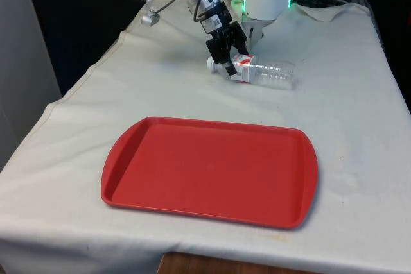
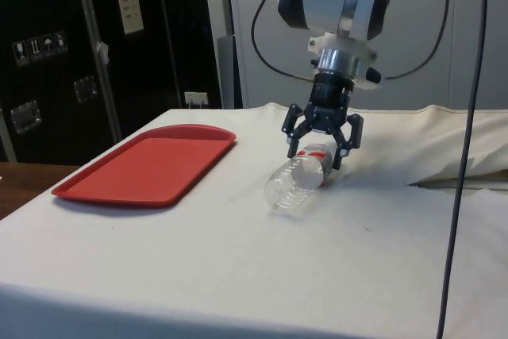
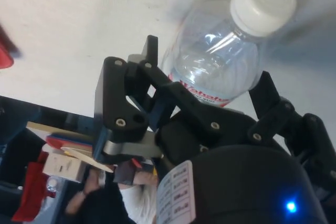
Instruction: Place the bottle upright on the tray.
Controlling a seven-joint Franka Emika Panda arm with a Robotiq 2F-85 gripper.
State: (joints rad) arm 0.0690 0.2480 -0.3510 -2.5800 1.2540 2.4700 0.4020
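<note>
Red tray (image 1: 212, 171) sits nearest, bare. Beyond it the bottle (image 1: 260, 72) lies on its side on the worktop (image 1: 359, 113). Claw (image 2: 321, 142) spread, straddling its labelled shoulder. Grasp stage, I judge; next I close, lift, turn it upright.

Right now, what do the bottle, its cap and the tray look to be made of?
The bottle looks like thin clear plastic: you see the cloth through its ribbed body, and it carries a red and white label. Its cap seems opaque white plastic with a matte look. The tray appears to be rigid red plastic with a smooth, slightly glossy face and a raised rim, though coated metal cannot be excluded.
</note>
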